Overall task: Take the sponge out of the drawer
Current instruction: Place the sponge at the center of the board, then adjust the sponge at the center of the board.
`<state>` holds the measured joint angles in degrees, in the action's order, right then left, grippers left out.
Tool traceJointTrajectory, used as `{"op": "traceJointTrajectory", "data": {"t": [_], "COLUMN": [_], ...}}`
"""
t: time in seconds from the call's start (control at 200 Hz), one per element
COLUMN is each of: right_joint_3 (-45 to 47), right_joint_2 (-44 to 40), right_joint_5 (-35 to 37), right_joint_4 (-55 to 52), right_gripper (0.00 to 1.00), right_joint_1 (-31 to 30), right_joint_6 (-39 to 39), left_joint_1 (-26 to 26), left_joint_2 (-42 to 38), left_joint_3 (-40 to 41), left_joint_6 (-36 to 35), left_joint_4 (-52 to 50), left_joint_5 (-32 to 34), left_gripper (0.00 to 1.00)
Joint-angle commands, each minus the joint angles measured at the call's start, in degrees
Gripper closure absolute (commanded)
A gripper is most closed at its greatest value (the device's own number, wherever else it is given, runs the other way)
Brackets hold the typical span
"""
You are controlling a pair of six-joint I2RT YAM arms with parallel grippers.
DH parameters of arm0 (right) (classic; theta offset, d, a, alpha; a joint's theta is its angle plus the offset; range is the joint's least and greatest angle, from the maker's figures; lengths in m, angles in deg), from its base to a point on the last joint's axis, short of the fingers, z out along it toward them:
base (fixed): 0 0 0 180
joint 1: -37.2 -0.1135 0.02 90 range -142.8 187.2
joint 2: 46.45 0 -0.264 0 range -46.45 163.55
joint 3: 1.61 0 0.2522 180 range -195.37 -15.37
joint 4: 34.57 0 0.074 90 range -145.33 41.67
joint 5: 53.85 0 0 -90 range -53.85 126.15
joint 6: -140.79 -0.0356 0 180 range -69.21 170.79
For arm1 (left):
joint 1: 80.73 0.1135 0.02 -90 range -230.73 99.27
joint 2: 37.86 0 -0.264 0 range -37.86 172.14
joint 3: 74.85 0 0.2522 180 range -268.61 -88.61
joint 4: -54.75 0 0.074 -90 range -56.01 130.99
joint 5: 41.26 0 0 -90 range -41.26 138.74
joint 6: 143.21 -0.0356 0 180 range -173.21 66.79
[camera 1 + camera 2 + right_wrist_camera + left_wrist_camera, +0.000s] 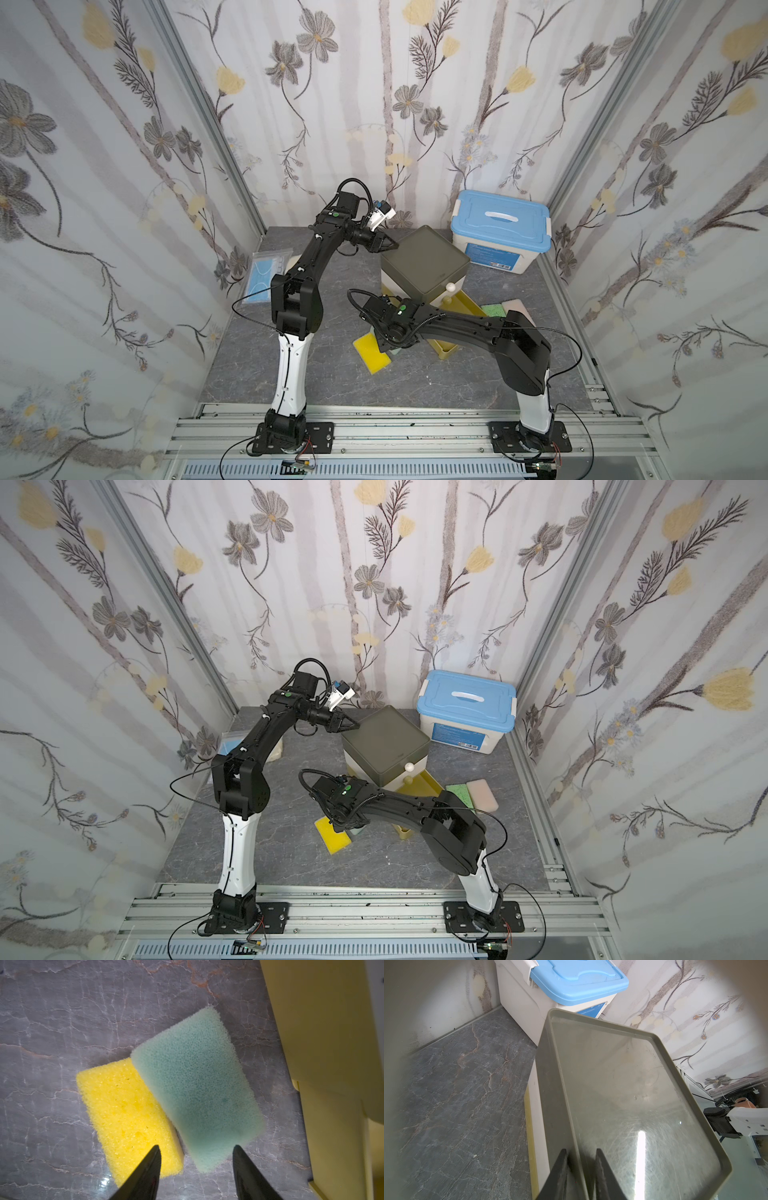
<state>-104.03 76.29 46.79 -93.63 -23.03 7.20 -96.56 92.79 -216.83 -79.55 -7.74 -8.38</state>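
Top views: high, facing down over the whole grey marbled worktop [436,386]; both share it.
Left wrist: close above the square olive-grey box lid [623,1084].
Right wrist: close, straight down at worktop.

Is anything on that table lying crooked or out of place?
Yes. The teal sponge lies crooked, overlapping one edge of the yellow sponge on the table, beside the drawer, which stands pulled out of its cabinet.
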Motion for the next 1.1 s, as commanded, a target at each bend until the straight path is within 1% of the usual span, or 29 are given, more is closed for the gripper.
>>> {"op": "traceJointTrajectory", "data": {"t": [0.0, 0.085, 0.15, 0.215, 0.32, 0.375, 0.42, 0.47, 0.54, 0.63, 0.685, 0.894, 1.094], "right_joint_3": [-0.8, -0.8, -0.8, -0.8, 2.3, 5.0, 6.1, 7.4, 8.6, 7.8, 7.1, 3.1, -0.5], "right_joint_2": [0.7, -0.5, -3.3, -6.8, -13.9, -17.0, -17.9, -17.5, -15.8, -13.1, -10.9, -3.6, 1.1], "right_joint_5": [0.5, 1.6, 4.5, 6.8, 10.1, 9.9, 9.0, 7.6, 3.5, 1.1, -1.3, -6.1, -7.2], "right_joint_4": [-1.6, -1.6, -2.4, -4.1, -4.7, -3.0, -2.0, -0.2, 4.6, 10.1, 12.3, 12.0, 9.7], "right_gripper": [0.43, 0.44, 0.44, 0.51, 0.71, 0.90, 1.00, 1.00, 1.00, 1.00, 1.00, 1.00, 1.00], "right_joint_1": [0.0, -0.4, -1.0, -0.9, -1.3, -1.3, -1.4, -1.7, -2.4, -4.2, -4.2, -3.5, -2.1], "right_joint_6": [0.5, 0.6, 0.7, 0.7, 0.9, 0.8, 1.3, 1.7, 1.9, 1.9, 2.0, 4.8, 7.5], "left_joint_1": [-0.2, -0.2, -0.2, -0.2, -0.1, -0.1, -0.1, -0.2, -0.2, -0.1, -0.1, 0.6, 0.9], "left_joint_2": [0.6, 0.6, 0.8, 1.0, 0.8, 0.8, 0.9, 1.0, 1.0, 0.8, 0.8, 0.5, 0.1], "left_joint_3": [0.5, 0.5, 0.5, 0.5, 0.5, 0.4, 0.4, 0.4, 0.4, 0.5, 0.5, 0.5, 0.4], "left_joint_6": [-1.6, -1.6, -1.5, -1.4, -1.6, -1.5, -1.5, -1.5, -1.5, -1.6, -1.6, -1.3, -1.4], "left_joint_4": [-6.1, -6.1, -6.0, -5.9, -6.0, -6.0, -6.0, -6.0, -6.0, -6.1, -6.2, -5.9, -5.9], "left_joint_5": [2.3, 2.2, 2.2, 2.0, 2.3, 2.1, 2.0, 2.2, 2.2, 2.3, 2.3, 1.2, 0.9], "left_gripper": [0.75, 0.75, 0.75, 0.75, 0.75, 0.75, 0.75, 0.75, 0.75, 0.75, 0.75, 0.75, 0.75]}}
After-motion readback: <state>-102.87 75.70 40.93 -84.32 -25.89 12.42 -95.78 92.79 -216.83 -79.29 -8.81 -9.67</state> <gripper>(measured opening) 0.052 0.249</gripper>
